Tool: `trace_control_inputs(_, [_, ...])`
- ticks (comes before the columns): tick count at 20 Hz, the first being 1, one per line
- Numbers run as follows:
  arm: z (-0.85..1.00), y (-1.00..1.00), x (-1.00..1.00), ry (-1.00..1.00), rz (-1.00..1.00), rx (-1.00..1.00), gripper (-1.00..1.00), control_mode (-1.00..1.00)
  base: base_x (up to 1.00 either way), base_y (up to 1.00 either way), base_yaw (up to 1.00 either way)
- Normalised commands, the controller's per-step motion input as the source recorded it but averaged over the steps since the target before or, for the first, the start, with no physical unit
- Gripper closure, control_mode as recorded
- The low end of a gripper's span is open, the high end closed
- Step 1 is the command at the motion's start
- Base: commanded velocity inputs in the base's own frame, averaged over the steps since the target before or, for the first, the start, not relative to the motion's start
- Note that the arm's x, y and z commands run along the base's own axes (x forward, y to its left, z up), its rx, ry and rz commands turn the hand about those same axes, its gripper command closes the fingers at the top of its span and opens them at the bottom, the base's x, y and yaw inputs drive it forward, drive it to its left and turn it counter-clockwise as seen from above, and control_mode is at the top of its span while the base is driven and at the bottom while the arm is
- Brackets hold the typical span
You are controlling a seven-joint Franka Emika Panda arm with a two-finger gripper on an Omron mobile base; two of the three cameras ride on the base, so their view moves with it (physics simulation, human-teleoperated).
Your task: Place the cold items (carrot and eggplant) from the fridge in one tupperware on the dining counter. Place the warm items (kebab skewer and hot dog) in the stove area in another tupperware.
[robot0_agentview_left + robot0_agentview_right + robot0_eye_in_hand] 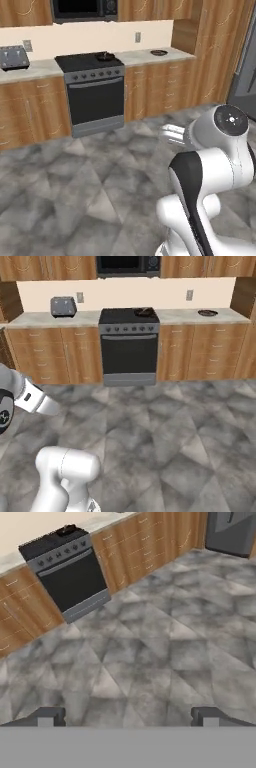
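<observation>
Stove [129,343] stands at eleven o'clock across the floor, a dark pan [144,311] on its top; the gripper [128,717], fingers spread wide and empty, faces it, probably approaching.

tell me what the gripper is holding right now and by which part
Nothing is held. The gripper is open, its fingertips wide apart with only grey floor between them.
</observation>
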Motion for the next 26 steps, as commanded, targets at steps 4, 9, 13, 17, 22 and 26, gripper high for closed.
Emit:
trace_control_inputs(4, [0.0, 0.0, 0.0, 0.0, 0.0, 0.0, -1.0, 1.0, 1.0, -0.07, -0.29])
trace_control_inputs(9, [0.0, 0.0, 0.0, 0.0, 0.0, 0.0, -1.0, 1.0, 1.0, 0.04, -0.58])
trace_control_inputs(13, [0.0, 0.0, 0.0, 0.0, 0.0, 0.0, -1.0, 1.0, 1.0, 0.01, -0.59])
trace_control_inputs(17, [0.0, 0.0, 0.0, 0.0, 0.0, 0.0, -1.0, 1.0, 1.0, 0.0, -0.56])
trace_control_inputs(22, [0.0, 0.0, 0.0, 0.0, 0.0, 0.0, -1.0, 1.0, 0.96, 0.06, -0.51])
trace_control_inputs(26, [0.0, 0.0, 0.0, 0.0, 0.0, 0.0, -1.0, 1.0, 0.93, 0.17, -0.43])
